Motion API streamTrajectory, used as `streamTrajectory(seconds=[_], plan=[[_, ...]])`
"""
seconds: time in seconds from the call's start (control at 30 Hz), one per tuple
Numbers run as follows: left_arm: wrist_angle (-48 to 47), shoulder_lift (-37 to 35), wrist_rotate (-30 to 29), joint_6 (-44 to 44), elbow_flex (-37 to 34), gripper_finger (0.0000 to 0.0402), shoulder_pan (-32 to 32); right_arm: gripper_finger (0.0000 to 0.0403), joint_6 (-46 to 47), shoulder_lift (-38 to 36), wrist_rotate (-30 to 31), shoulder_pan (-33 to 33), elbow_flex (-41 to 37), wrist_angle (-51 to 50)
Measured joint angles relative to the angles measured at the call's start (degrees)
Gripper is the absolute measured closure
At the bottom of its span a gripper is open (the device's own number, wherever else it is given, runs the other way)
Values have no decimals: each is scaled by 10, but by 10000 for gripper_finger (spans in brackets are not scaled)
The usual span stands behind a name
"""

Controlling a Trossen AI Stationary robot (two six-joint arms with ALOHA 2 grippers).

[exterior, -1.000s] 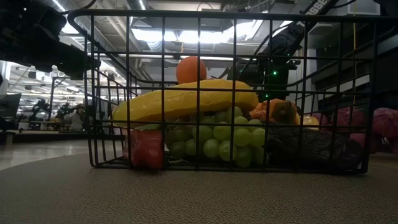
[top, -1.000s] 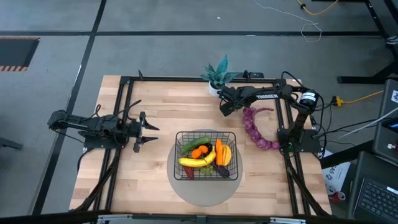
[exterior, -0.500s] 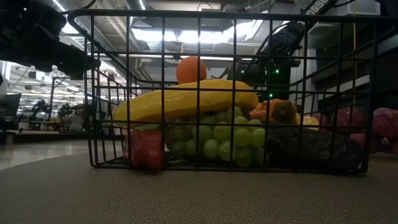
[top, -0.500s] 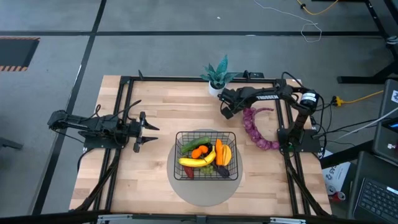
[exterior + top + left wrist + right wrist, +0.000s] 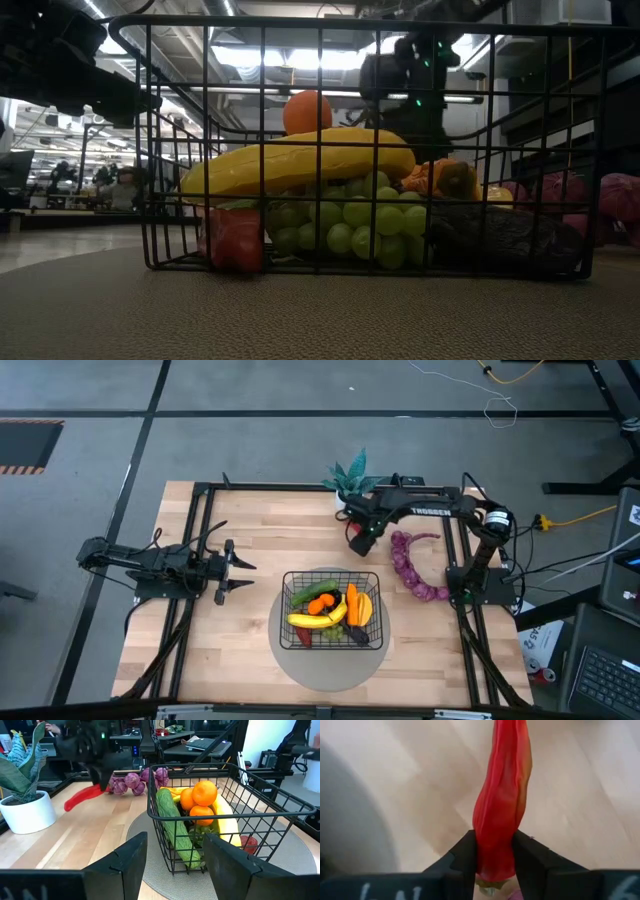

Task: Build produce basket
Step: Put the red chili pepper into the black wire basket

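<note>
The black wire basket (image 5: pixel 378 610) stands on the round grey disc (image 5: pixel 300 665) at the table's near middle. It holds a banana (image 5: pixel 312 619), green grapes (image 5: pixel 350 225), a cucumber (image 5: pixel 172 822), oranges (image 5: pixel 202 795) and a carrot (image 5: pixel 352 603). My right gripper (image 5: pixel 495 837), just beyond the basket's far right corner (image 5: pixel 358 542), is shut on a red pepper (image 5: pixel 82 797). A long purple lumpy string (image 5: pixel 408 565) lies on the wood to the right of it. My left gripper (image 5: pixel 243 571) is open and empty, left of the basket. My right gripper pinches the red pepper between its two fingers near the pepper's thick stem end (image 5: pixel 495 857). The pepper's long body sticks out past the fingertips. In the left wrist view the pepper hangs slanting below the gripper, and it looks clear of the wood.
A green potted plant in a white pot (image 5: pixel 348 482) stands at the far edge, close behind my right gripper. A black frame rail (image 5: pixel 200 540) runs around the table. Bare wood (image 5: pixel 270 530) lies between the left gripper, the plant and the basket.
My right gripper has gone up and a little toward the table's left, and its arm now stands higher over the far right of the table. The basket and its produce have stayed where they were.
</note>
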Motion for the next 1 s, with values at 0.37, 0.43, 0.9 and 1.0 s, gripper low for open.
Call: streamTrajectory(seconds=[0.37,0.43,0.9,1.0], plan=[[0,0,0,0,0,214,0,296,-85,0,-74,40,142,-16],[0,0,0,0,0,214,0,296,-92,0,-77,51,173,-28],[0,0,0,0,0,214,0,295,-114,0,-78,151,387,-291],[0,0,0,0,0,214,0,295,-100,0,-77,181,407,-320]])
